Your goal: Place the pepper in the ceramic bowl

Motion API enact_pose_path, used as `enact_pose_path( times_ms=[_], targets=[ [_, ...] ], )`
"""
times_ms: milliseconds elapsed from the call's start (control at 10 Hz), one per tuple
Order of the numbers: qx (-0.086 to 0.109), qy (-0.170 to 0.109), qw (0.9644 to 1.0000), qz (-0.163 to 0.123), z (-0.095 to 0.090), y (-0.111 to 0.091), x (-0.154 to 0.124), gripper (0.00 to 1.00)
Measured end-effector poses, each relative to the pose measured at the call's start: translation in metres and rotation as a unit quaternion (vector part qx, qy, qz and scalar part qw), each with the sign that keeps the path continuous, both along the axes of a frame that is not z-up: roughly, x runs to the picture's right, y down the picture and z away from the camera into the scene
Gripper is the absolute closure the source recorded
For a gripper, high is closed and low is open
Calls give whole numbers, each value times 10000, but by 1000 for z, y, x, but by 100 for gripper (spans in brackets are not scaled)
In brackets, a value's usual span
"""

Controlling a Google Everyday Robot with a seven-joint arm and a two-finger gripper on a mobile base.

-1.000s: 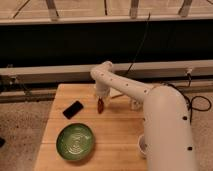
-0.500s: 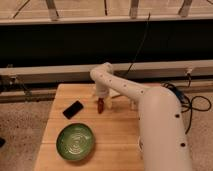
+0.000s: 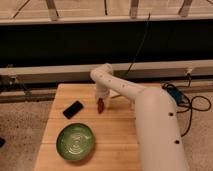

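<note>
A light wooden table w/ plank top (image 3: 120, 135) carries the things, standing on a speckled floor (image 3: 20, 125). On its near-left part sits the round shallow green glazed ceramic bowl (image 3: 75, 141) (pale rings inside), flat on the wood. A flat black rectangular phone-like slab (image 3: 73, 109) lies farther back on the left, set diagonally, apart from the bowl. The gripper (image 3: 101, 101) reaches down over the table's middle-back area, approx. right of the slab, w/ the small slim red pepper (image 3: 101, 106) at its tip just above or on the wood (can't tell which).

A wooden table (image 3: 120, 135) on speckled floor (image 3: 22, 120), dark wall panel (image 3: 60, 45) behind.
</note>
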State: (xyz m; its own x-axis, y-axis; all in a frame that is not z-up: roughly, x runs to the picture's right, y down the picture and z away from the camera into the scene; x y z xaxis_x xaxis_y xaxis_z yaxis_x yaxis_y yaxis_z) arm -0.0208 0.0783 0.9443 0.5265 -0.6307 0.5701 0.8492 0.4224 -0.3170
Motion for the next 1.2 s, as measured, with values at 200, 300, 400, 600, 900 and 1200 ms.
enact_pose_path(
  times_ms=[200, 300, 400, 600, 900, 1200],
  targets=[
    [27, 17, 9999, -123, -4, 1, 1, 78],
    [21, 7, 9999, -133, -6, 2, 1, 86],
    [27, -8, 9999, -124, -9, 2, 2, 95],
    [120, -63, 9997, -190, -25, -7, -2, 100],
    [154, -81, 9994, -285, -38, -12, -2, 100],
    [184, -173, 9989, -385, -55, -11, -2, 100]
  ],
)
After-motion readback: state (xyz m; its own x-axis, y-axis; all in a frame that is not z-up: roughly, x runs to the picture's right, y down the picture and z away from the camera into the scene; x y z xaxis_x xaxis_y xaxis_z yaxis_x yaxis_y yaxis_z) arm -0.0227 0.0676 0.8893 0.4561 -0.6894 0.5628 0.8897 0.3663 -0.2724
